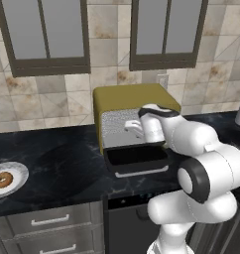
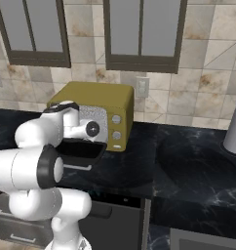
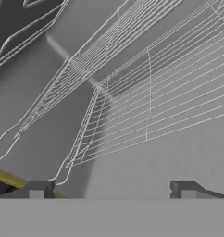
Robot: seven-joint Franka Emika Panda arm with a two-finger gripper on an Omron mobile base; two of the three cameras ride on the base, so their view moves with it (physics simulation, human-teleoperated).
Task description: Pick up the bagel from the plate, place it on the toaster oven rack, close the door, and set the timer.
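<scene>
The bagel [image 1: 2, 179] lies on the plate [image 1: 18, 171] at the table's [image 1: 62, 158] far left, well apart from the toaster oven [image 1: 132, 96] with its door [image 1: 137, 158] dropped open, where the empty, released fingers [image 3: 111, 190] face the rack [image 3: 146, 102], so I judge they must swing left and descend squarely over the ring; no writing is readable.
</scene>
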